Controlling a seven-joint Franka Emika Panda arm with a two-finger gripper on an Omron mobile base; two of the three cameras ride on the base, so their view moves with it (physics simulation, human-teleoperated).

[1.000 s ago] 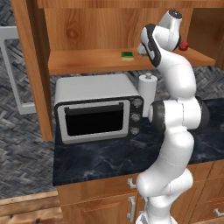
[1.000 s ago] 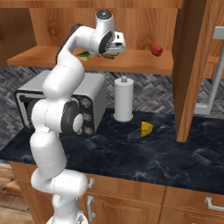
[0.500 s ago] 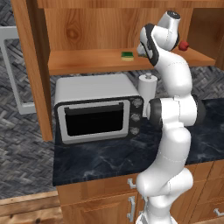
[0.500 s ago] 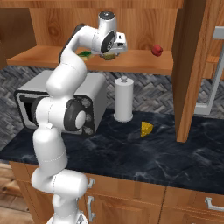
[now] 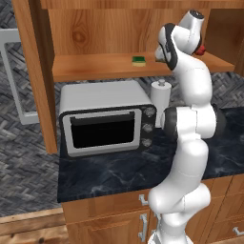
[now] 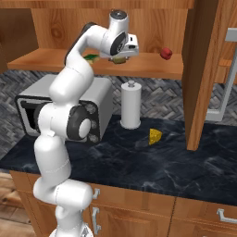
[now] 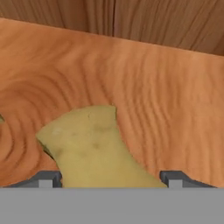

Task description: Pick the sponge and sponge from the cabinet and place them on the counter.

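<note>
The dull olive-yellow sponge [image 7: 92, 148] sits between my two fingertips [image 7: 46, 177], just over the cabinet shelf [image 7: 166, 87], casting a small shadow on the wood. My gripper [image 6: 120, 56] hangs over the middle of the shelf, shut on this sponge [image 6: 119, 59]. The second sponge, yellow with a dark green top [image 5: 138, 60], lies flat on the shelf [image 5: 95, 66] to the left of the hand; it also shows behind the arm [image 6: 92, 58]. The marbled counter [image 6: 176, 162] stretches below.
A small red fruit [image 6: 166, 53] rests on the shelf right of the hand. Under the shelf stand a microwave [image 5: 105, 119] and a paper towel roll [image 6: 130, 106], with a cheese wedge [image 6: 155, 136] on the counter. Open cabinet doors [image 6: 201, 69] flank the shelf.
The hand has edged slightly along the shelf with the olive sponge between its fingers; the green-topped sponge and red fruit stay put.
</note>
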